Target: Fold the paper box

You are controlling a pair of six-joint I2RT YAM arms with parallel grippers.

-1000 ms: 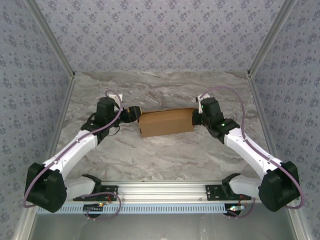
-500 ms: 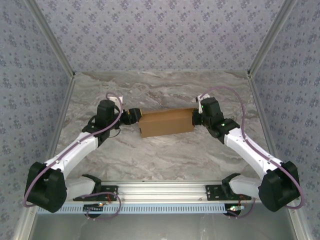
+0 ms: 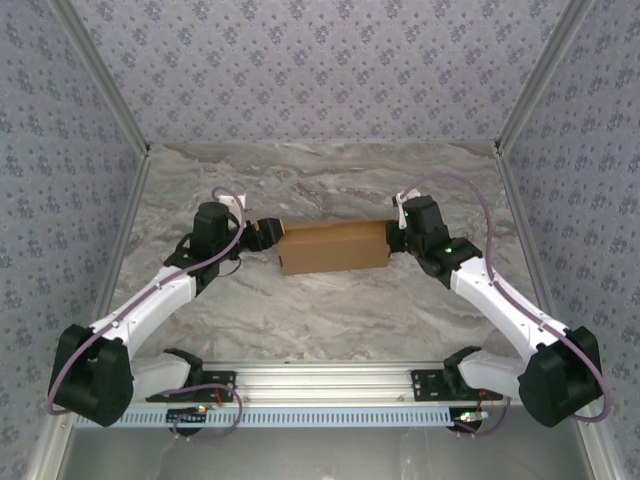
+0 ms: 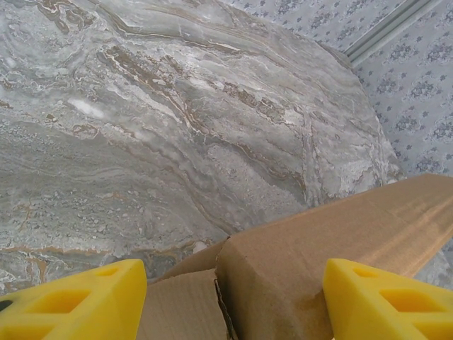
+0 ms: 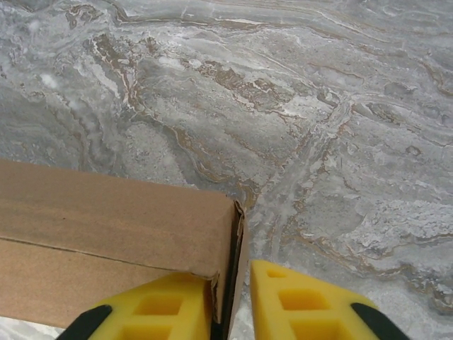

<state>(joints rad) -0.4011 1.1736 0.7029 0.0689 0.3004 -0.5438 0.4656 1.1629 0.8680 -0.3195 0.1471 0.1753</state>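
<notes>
light: bright, even, diffuse | shadows: soft, faint | glare: none | focus: sharp; wrist views bend at the edges

We see a grey, marble-veined bench point(image 3: 330, 310). The paper box point(image 3: 333, 247) sits directly on it, brown and not yet folded shut, near the bench's middle.

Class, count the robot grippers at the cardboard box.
2. The left gripper meets the paper box at its left end; the right gripper pinches a wall at its right end.
</notes>
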